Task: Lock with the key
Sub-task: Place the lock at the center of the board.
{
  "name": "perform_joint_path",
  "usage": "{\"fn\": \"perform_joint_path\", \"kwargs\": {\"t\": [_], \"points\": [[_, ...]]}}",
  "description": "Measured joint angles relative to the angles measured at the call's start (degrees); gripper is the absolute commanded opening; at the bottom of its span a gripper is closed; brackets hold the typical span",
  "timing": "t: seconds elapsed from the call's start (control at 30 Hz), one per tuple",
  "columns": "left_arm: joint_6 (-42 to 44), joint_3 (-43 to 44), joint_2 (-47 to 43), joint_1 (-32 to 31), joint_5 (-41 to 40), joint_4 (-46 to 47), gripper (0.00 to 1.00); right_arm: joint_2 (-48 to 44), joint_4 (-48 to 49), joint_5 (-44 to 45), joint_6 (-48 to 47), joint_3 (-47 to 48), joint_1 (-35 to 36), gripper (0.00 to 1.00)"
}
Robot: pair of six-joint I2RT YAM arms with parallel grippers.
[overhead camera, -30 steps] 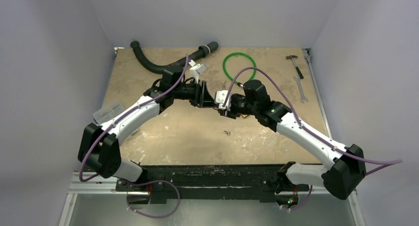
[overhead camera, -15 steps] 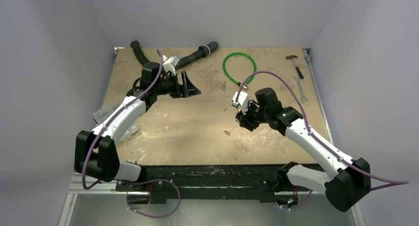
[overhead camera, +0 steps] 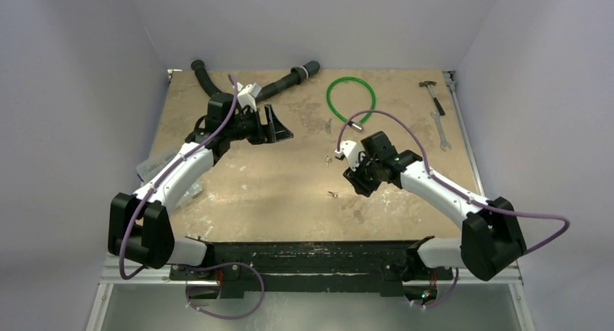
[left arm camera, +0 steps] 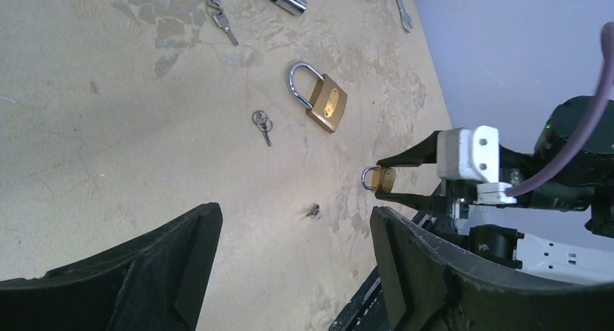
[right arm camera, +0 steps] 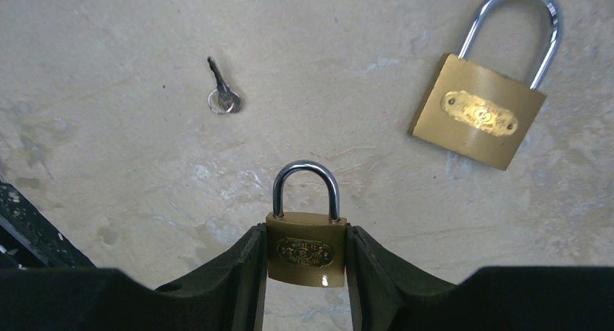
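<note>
- Ahead of the right gripper (right arm camera: 305,235) and off to the right of its fingertips, a larger padlock (right arm camera: 478,110) lies flat on the table (right arm camera: 108,172). Its shackle points away from the fingers, and it is apart from them.
- Ahead and to the left of the same fingertips, the key (right arm camera: 221,92) lies flat on the table with its small ring, blade pointing away. It is untouched. Only bare table lies between it and the fingers.
- In the left wrist view, a second key (left arm camera: 262,122) on a ring lies near the larger padlock, on the side away from the right gripper.
- Well beyond the right gripper lie the green cable (overhead camera: 350,95), hammer (overhead camera: 432,90) and wrench (overhead camera: 439,128). The black hose (overhead camera: 210,85) runs behind the left gripper (overhead camera: 281,123).
- Lock (right arm camera: 305,253): small, with a square brass body and a stamped face. Both legs of its curved silver shackle enter the body. It sits between the right fingers, with the shackle projecting past the fingertips.
- Right gripper: clamped on the lock body, one finger on each side edge.
- Left gripper: jaws spread wide, holding nothing, well apart from the lock and the key.
- Change: one second ago both grippers met tip to tip over the middle of the table, with the left jaws far narrower. The left arm has since withdrawn a little to the left and its jaws have opened. The right gripper keeps the same grip and has moved well down and to the side.
</note>
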Motion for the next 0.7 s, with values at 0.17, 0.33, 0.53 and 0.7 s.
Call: {"fn": "perform_joint_path", "kwargs": {"t": [0.17, 0.33, 0.53, 0.7], "points": [[0.0, 0.0, 0.0, 0.1, -0.4, 0.0, 0.8, 3.5, 0.9, 0.6, -1.6, -1.7, 0.0, 0.19], [0.0, 0.0, 0.1, 0.3, -0.8, 0.1, 0.8, 6.6, 2.3, 0.5, -2.6, -3.2, 0.0, 0.22], [0.0, 0.1, 1.5, 0.4, -1.0, 0.2, 0.8, 9.7, 4.2, 0.3, -3.4, -4.0, 0.0, 0.38], [0.0, 0.2, 2.3, 0.4, -1.2, 0.1, 0.82, 10.5, 4.8, -0.6, -3.8, -4.0, 0.0, 0.57]]}}
